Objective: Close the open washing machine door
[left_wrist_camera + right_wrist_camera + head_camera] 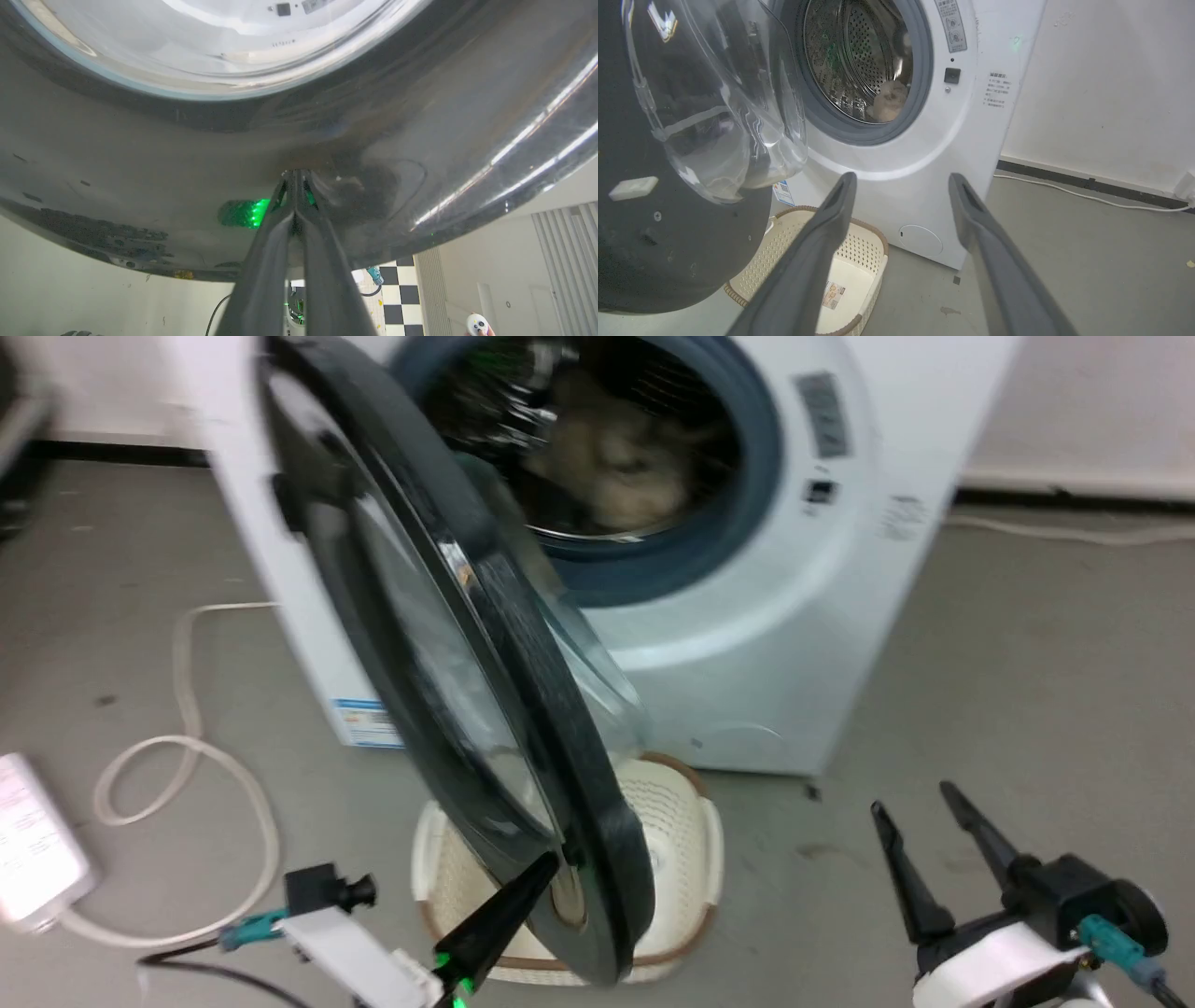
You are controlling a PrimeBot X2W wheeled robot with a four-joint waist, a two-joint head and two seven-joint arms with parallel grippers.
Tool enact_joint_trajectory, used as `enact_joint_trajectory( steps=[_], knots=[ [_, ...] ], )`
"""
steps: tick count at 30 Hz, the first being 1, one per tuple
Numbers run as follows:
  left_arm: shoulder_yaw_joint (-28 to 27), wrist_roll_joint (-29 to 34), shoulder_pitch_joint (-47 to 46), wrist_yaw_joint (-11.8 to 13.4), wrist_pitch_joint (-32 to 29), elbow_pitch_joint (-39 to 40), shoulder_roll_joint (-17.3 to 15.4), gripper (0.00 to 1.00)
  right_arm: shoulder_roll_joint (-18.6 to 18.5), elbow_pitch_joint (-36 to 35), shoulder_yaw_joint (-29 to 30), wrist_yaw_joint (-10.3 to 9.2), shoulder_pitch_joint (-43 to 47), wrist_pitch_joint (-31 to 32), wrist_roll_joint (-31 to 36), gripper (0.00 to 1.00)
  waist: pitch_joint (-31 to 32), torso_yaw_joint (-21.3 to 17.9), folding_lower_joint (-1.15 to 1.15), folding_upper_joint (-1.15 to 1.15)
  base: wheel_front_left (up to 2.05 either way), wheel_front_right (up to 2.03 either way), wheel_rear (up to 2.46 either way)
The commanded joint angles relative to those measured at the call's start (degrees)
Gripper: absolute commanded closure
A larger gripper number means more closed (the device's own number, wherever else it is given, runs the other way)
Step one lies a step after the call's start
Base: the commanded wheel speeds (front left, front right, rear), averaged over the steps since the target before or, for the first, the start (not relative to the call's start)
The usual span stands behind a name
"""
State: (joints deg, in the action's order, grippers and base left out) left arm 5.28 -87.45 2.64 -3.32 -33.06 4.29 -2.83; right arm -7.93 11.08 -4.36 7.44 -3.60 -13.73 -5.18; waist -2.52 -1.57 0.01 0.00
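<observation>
I see the washing machine door (523,644) approx half open. In head view it is hinged on the left side of the white washing machine (775,644) and swung out toward me, w/ its lower edge over the cream laundry basket (691,831) on the grey floor (1027,663). The clear glass bowl (714,116) of the door faces the steel drum (859,60), where a beige item (889,100) lies, too blurred to name.

My L gripper (296,177) has both fingers pressed together w/ nothing between them. The tips touch the glossy black outer rim of the door near its bottom edge, and a green light reflects there.

My R gripper (913,800) hangs at lower right w/ fingers spread, holding nothing, well apart from door and machine.

On the left a white cable (187,747) loops to a white power strip (28,859).
</observation>
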Motion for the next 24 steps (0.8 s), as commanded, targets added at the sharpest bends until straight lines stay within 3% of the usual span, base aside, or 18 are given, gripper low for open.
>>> enact_joint_trajectory(
  steps=[1,2,12,18,24],
  knots=[
    [0.63,-0.27,-1.35,-0.66,0.75,-0.39,-0.06,1.0,-0.41,-0.12,0.06,0.05,-0.84,-0.1,-0.46,0.0,-3.78,-5.37,-0.01,0.0,0.0,0.0,0.0],
    [3.87,-0.88,-4.85,-1.38,4.65,-3.05,-0.06,1.0,-0.64,0.12,0.47,0.05,-1.52,-0.29,-1.13,0.0,-6.23,-9.6,-0.01,0.0,0.0,0.0,0.0],
    [8.72,-3.65,-22.86,-3.12,21.22,-15.33,-0.05,1.0,0.42,2.63,0.09,0.05,-4.98,-1.11,-3.29,0.0,-12.57,-20.5,-0.01,0.0,0.0,0.0,0.0],
    [11.7,-7.27,-33.86,-3.71,30.34,-23.77,-0.05,1.0,1.3,3.49,-0.73,0.05,-6.48,-1.24,-4.05,0.0,-14.16,-23.1,-0.01,0.0,0.0,0.0,0.0],
    [13.79,-8.96,-38.88,-4.1,35.03,-30.55,-0.05,1.0,1.52,3.13,-0.69,0.05,-6.58,-1.26,-3.96,0.0,-13.45,-22.08,-0.01,0.0,0.0,0.0,0.0]
  ],
)
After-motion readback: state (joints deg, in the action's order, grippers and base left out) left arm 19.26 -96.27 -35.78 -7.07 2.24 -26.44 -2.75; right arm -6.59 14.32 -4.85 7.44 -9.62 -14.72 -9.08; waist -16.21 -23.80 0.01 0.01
